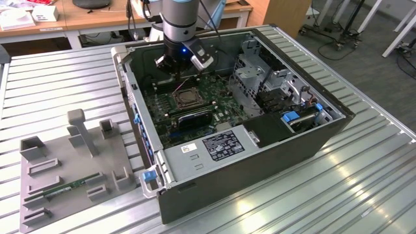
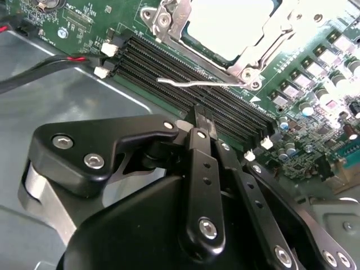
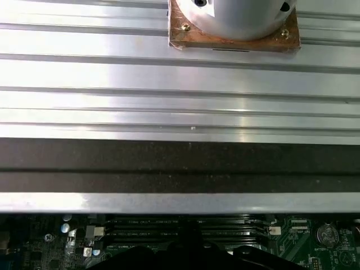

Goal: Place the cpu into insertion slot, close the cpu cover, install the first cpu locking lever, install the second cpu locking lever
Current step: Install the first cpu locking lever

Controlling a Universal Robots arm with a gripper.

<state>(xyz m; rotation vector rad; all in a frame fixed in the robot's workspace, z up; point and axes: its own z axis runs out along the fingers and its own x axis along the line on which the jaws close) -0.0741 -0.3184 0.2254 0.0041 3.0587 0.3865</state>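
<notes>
Gripper (image 2: 203, 119) is seen with its fingers apparently pressed together, nothing pinched between them, just beside the cpu cover (image 2: 169, 17). An open computer case (image 1: 215, 190) is laid on its side. The motherboard (image 1: 224, 100) is exposed inside it, all around the cover. The cover is judged to be lowered already, framing the cpu (image 2: 228, 28), which is seated in its slot. A thin locking lever (image 2: 191, 83) is seen between the cover and the fingertips, apparently not yet latched. The first lever step is judged to be in hand, and a fine, well-aimed push on that thin wire is called for. The gripper is carried pointing straight down into the case, beside the cover.
</notes>
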